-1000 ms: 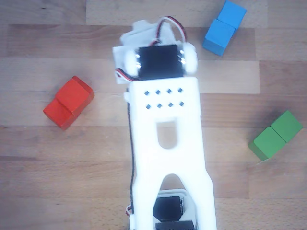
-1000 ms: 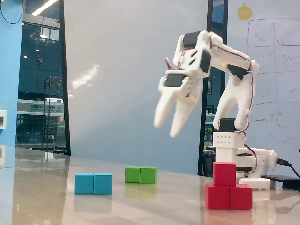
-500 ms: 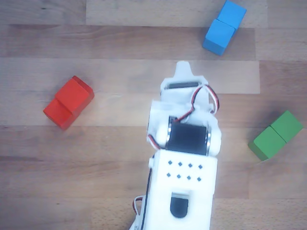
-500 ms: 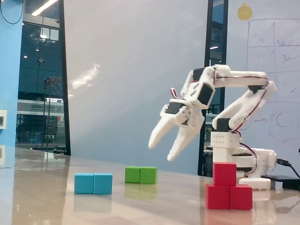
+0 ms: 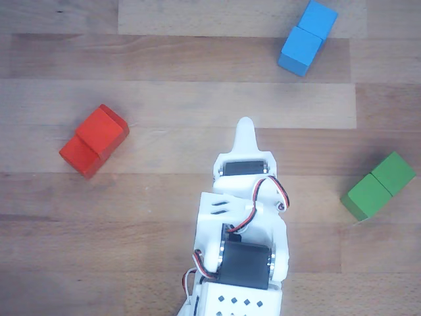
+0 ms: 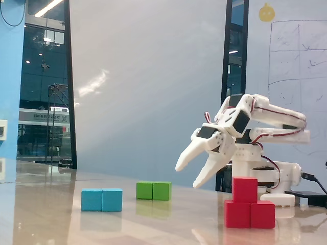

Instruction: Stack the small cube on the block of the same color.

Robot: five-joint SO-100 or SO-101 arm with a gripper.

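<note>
The small red cube (image 6: 244,189) rests on top of the red block (image 6: 257,215), over its middle in the fixed view. From above, in the other view, the cube (image 5: 105,126) covers the block's middle and leaves the lower-left end of the block (image 5: 79,155) showing. My gripper (image 6: 188,176) hangs in the air to the left of the stack, apart from it, pointing down and left. It is open with nothing between its fingers. In the other view only one white fingertip (image 5: 245,126) shows, well to the right of the red stack.
A blue block (image 5: 308,37) lies at the top right and a green block (image 5: 378,185) at the right edge of the wooden table (image 5: 164,66). In the fixed view the blue block (image 6: 101,199) and the green block (image 6: 154,190) sit left of the arm's base (image 6: 265,176).
The arm has folded back toward its base and come down. The open gripper has dropped from high above the table to just left of the red stack. The blocks have not moved.
</note>
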